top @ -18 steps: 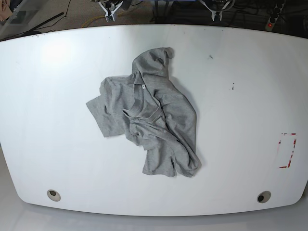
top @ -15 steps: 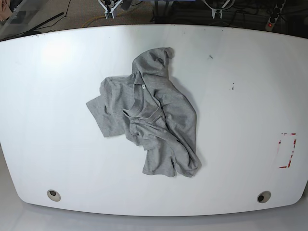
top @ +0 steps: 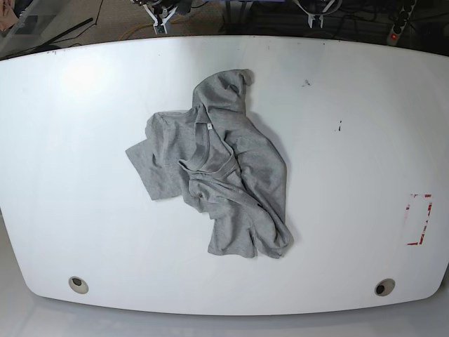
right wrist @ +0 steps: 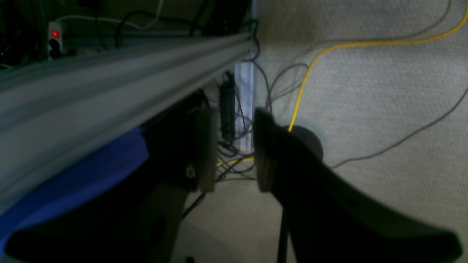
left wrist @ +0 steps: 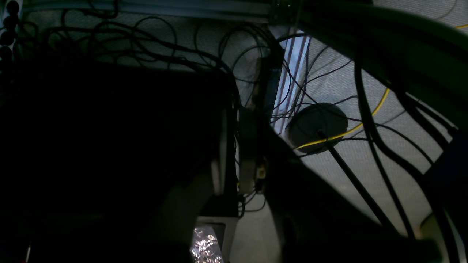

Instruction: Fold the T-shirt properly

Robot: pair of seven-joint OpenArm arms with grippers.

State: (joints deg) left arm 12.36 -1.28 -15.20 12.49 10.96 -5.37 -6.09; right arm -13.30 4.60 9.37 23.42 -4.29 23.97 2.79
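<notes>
The T-shirt (top: pixel 214 168) is seen crumpled in a heap near the middle of the white table (top: pixel 351 91), its neckline turned upward. Beyond the far edge, the right gripper (right wrist: pixel 231 151) is held with its jaws parted and nothing between them. The left gripper (left wrist: pixel 234 171) has nothing in it, but whether it is parted or closed cannot be told in the shadow.

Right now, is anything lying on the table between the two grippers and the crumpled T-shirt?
Nothing visible does. The T-shirt lies crumpled alone on the white table; the left gripper and right gripper sit beyond the far edge, bare tabletop between.
</notes>
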